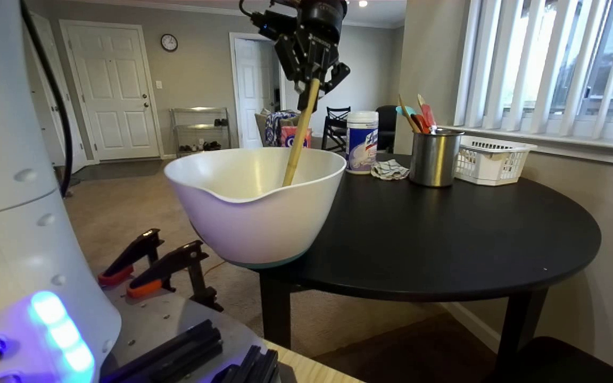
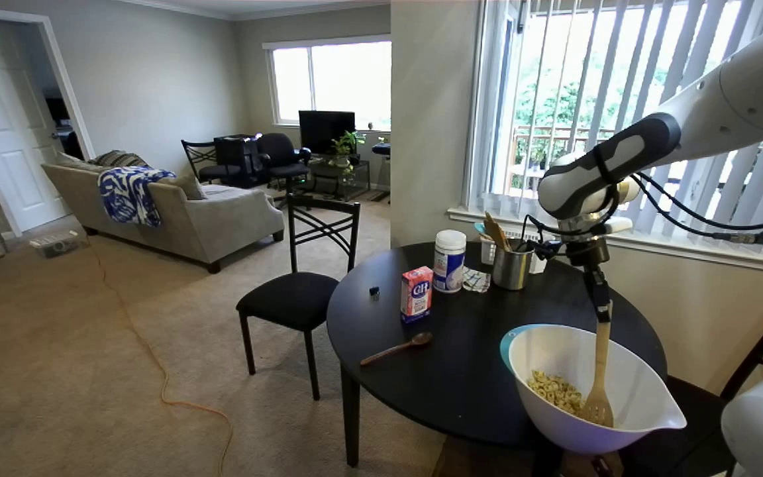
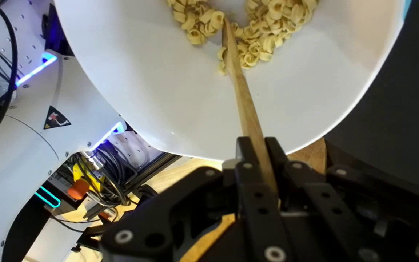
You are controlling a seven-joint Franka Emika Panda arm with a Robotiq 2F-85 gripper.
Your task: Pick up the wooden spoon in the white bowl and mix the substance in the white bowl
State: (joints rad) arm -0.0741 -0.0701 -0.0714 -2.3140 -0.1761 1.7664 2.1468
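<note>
The wooden spoon (image 2: 601, 351) is held by its handle between the fingers (image 3: 246, 171), which are pressed against it from both sides in the wrist view. The handle is tilted, and the slotted head (image 2: 597, 405) is set inside the white bowl (image 1: 264, 229). In the wrist view, pale curled pieces (image 3: 267, 42) are spread on both sides of the head, some touching it; in an exterior view, most are seen heaped to one side. The bowl is shaped with a pouring lip and is seen at the edge of the dark counter (image 2: 461, 384); whether its base is fully borne there cannot be told.

On the counter, well apart from the bowl, a darker spoon (image 2: 396, 349) is laid flat. A red and blue carton (image 2: 416, 295) is stood upright near a white-lidded canister (image 2: 450, 264). A cloth (image 2: 476, 280) is placed between the canister and a metal container (image 2: 511, 270), by which utensils (image 2: 495, 232) are held. Just beside the container, a white basket (image 1: 482, 166) is set.
</note>
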